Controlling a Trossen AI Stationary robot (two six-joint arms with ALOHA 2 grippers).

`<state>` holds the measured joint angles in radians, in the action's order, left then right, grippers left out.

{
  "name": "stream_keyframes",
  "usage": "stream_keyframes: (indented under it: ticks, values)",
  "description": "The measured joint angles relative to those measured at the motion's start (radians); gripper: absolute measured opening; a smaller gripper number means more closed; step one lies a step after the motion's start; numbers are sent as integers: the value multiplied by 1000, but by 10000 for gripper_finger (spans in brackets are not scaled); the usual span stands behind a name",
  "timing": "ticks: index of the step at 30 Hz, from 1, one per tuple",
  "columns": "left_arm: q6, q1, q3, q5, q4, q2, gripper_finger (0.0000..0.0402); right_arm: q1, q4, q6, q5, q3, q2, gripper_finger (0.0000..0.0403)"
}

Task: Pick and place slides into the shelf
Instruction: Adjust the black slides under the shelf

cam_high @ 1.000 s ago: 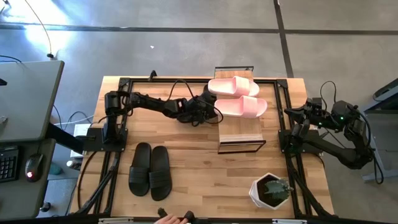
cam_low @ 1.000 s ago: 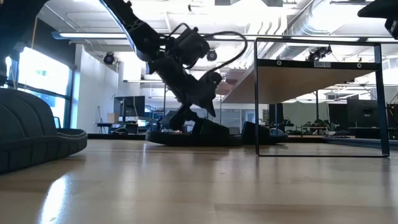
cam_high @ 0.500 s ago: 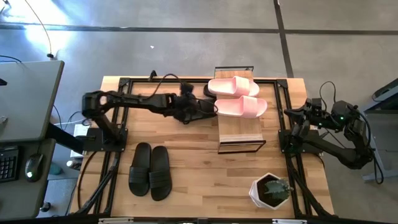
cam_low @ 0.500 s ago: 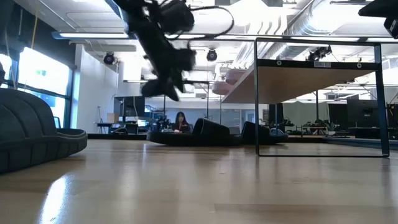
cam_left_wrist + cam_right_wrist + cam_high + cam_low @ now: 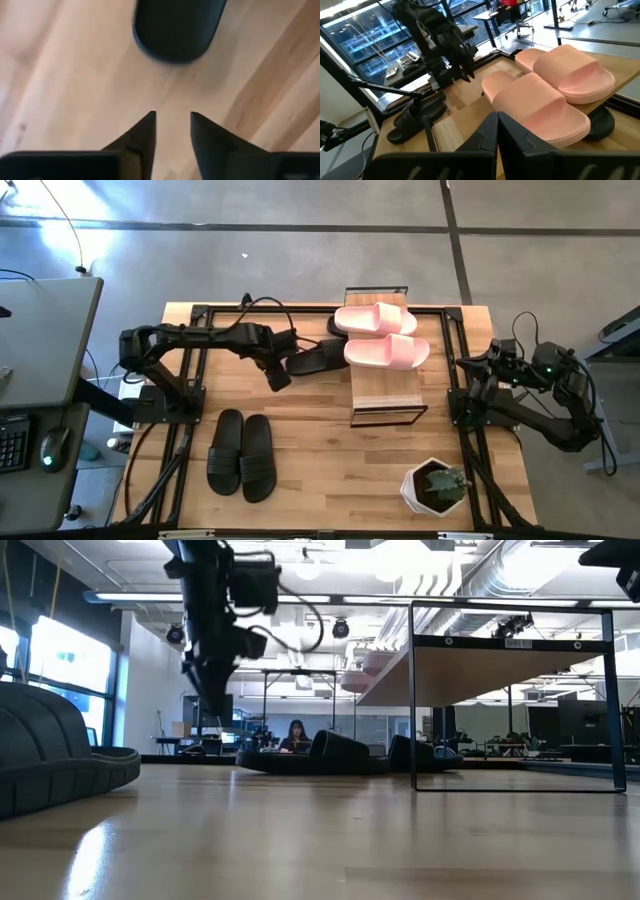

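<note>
While the left gripper [image 5: 278, 379] hangs above bare worktop [image 5: 320, 450] with nothing between its fingers [image 5: 145, 131], which stand slightly apart and released, the relation that matters sits on either side of it: a black pair [image 5: 241, 453] lies on the near side of the fingers, close to the front edge, long axes running front to back and side by side, touching or nearly so; a single black slide [image 5: 318, 360] lies just beyond the fingertips toward the shelf [image 5: 385, 392], its long axis running across the worktop, its rounded end showing dead ahead in the left wrist view [image 5: 175, 27]. Moving right, the pink pair [image 5: 380, 336] already rests on the shelf's plank top, long axes crosswise, and another dark slide [image 5: 336, 326] peeks out from beneath it at the far end. Further right, the right gripper [image 5: 470, 364] waits at the worktop's right edge, fingers [image 5: 485, 137] pressed together on nothing, well apart from every black slide. My read: the left arm is plainly the nearer one, and the lone crosswise slide is its shortest reach, ahead of the fingertips rather than under them.
</note>
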<state>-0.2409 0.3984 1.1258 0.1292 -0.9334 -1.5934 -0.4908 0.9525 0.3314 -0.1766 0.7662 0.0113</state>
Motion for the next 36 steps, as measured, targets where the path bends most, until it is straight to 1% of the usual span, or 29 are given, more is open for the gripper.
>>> stream_keyframes:
  ticks: [2, 5, 7, 9, 13, 16, 20, 25, 29, 36]
  values:
    - [-4, 15, -18, -52, -19, -9, 79, 0, 19, 0, -6, 0, 0, 0]
    - [-41, 36, -74, -145, 74, -16, 43, 0, 39, -6, -7, 0, 0, 0]
    - [-68, 37, -114, -164, 164, -15, 20, 0, 45, -21, -7, 0, 0, 0]
    - [-88, 37, -143, -163, 232, -15, 5, 0, 45, -26, -7, 0, 0, 0]
    - [-109, 34, -161, -163, 308, -21, 14, 0, 46, -26, -6, 0, 0, 0]
    - [-129, 34, -162, -165, 327, -58, 13, 0, 49, -25, -7, 0, 0, 0]
    - [-135, 34, -162, -117, 350, -118, 2, 0, 54, -23, -6, 0, 0, 0]
    - [-139, 37, -162, -110, 467, -147, 8, 0, 55, -19, -6, 0, 0, 0]
    - [-135, 68, -162, -111, 531, -151, 2, 0, 56, -18, -6, 0, 0, 0]
    - [-123, 129, -161, -111, 614, -151, 5, 0, 56, -18, -6, 0, 0, 0]
